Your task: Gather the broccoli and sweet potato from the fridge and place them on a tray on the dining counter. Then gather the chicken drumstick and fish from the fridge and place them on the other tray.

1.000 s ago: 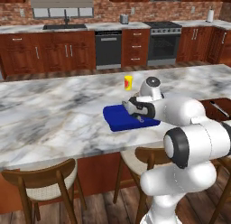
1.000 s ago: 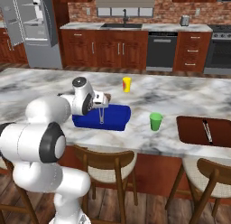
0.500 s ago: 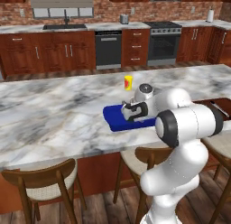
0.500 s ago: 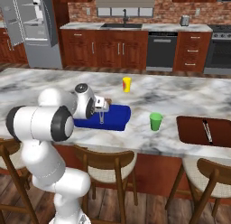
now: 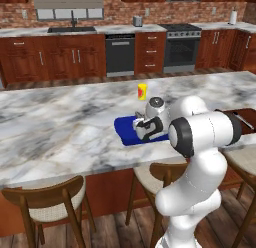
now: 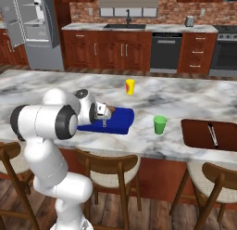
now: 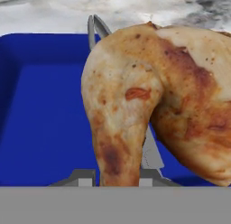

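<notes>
At the moment of inspection the white arm's two-finger gripper (image 7: 118, 175) was found low over the shallow blue rectangular tray (image 7: 40, 110), pinching the browned, roasted chicken drumstick (image 7: 149, 96) by its narrow end, the thick end hanging out in front of the fingers above the tray floor. The hand view showed the meat over the blue bottom and toward the tray's far edge; whether it rested on the floor or hung just clear could not be told. In the right base view the gripper (image 6: 103, 116) sat over the left part of the blue tray (image 6: 121, 120), which lay near the front edge of the grey-veined marble dining counter (image 6: 55, 83), toward its middle. A small yellow cup (image 6: 130, 86) stood behind the tray toward the far edge, a green cup (image 6: 159, 124) just right of it, and a dark brown second tray (image 6: 203, 134) with a slim utensil lay near the counter's right end. In the left base view the same tray (image 5: 125, 131) showed beside the wrist. The step in hand was judged to be the setting down of the drumstick. The next move would call for spreading the jaws so the meat settles inside the rim, a straight lift clear, then a return to the steel fridge (image 6: 34, 29) at the far left for the fish.
</notes>
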Tool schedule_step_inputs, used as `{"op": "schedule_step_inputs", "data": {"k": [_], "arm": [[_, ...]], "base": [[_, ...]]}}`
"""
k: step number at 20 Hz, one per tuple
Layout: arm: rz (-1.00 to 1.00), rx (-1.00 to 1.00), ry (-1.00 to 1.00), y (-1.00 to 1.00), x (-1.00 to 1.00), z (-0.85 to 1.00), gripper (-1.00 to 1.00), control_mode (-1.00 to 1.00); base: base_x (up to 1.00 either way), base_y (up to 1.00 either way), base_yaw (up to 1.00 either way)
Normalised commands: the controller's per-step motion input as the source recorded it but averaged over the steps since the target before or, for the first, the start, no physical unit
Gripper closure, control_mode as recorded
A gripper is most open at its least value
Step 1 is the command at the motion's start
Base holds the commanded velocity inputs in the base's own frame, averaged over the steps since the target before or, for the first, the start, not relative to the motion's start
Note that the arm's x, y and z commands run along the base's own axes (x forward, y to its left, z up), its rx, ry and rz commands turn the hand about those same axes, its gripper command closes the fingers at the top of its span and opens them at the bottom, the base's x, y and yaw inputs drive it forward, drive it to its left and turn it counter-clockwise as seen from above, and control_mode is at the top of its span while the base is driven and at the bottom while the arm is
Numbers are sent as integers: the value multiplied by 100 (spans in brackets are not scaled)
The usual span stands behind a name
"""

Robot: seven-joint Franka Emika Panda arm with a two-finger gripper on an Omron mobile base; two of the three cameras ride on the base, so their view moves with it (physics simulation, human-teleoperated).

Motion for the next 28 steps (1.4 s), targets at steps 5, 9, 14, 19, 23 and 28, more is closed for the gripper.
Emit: {"op": "schedule_step_inputs", "data": {"k": [5,9,14,19,23,28], "arm": [[-10,0,17,9,17,0,100,-100],[-4,0,29,4,21,0,100,-100],[0,0,16,0,27,-1,100,-100],[-2,0,5,0,16,-5,100,-100],[-9,0,0,1,-3,-15,100,-100],[-11,0,0,3,-5,-12,-100,-100]], "base": [[0,0,0],[0,0,0],[0,0,0],[0,0,0],[0,0,0],[0,0,0]]}}
